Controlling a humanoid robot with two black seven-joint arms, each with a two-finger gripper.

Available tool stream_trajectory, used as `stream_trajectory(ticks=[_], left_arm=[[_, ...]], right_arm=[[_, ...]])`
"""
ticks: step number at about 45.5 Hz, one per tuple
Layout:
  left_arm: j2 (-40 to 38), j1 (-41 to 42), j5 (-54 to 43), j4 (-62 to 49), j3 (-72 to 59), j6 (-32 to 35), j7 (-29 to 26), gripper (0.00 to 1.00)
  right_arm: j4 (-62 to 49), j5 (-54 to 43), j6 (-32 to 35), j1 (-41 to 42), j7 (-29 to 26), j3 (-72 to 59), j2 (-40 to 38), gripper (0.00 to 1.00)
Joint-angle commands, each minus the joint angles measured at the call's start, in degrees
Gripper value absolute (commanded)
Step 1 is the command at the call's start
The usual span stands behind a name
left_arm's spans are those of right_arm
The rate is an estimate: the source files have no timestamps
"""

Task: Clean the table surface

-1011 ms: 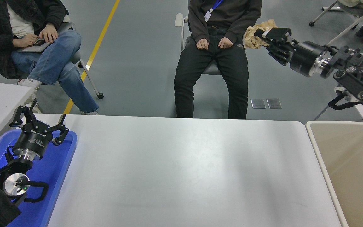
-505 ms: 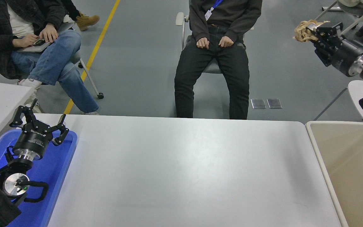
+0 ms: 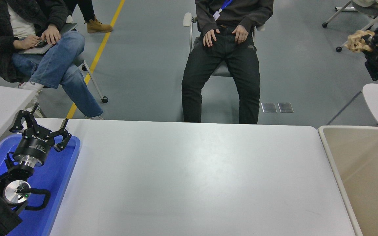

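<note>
The wide, matte white tabletop with rounded corners (image 3: pixel 189 177) filled the lower middle of the frame, its surface plain and smooth from edge to edge. At the right edge, up high, the black right gripper (image 3: pixel 367 41) was raised well above the floor beyond the table, clamped on a crumpled wad of tan paper (image 3: pixel 359 41) that stuck out to its left. Below it, in the lower right corner, sat a large beige plastic bin (image 3: pixel 331 164), just beside the table's right end. Over at the lower left the black left gripper (image 3: pixel 39 126) was parked, its fingers (image 3: pixel 65 139) spread apart, hanging over a blue plastic tray (image 3: pixel 67 170) that lay against the tabletop's left side. Across the far side, at the top centre, a person in black trousers and a dark top (image 3: pixel 221 59) sat on a chair with hands resting on the thighs. At the upper left a second person in blue jeans and a dark jacket (image 3: pixel 41 49) sat with legs crossed, hands on something in the lap. A yellow line (image 3: pixel 100 49) ran along the grey floor between them.
</note>
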Motion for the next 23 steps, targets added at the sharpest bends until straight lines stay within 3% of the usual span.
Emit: stream_trajectory(ticks=[1,23], left_arm=[[0.0,0.0,0.0,0.0,0.0,0.0,0.0,1.00],[0.0,0.0,0.0,0.0,0.0,0.0,0.0,1.00]], right_arm=[[-6.8,0.2,-3.6,-5.7,-3.2,0.4,-0.3,0.00],[-7.7,0.2,-12.4,-16.9,-13.2,-8.1,0.9,0.00]])
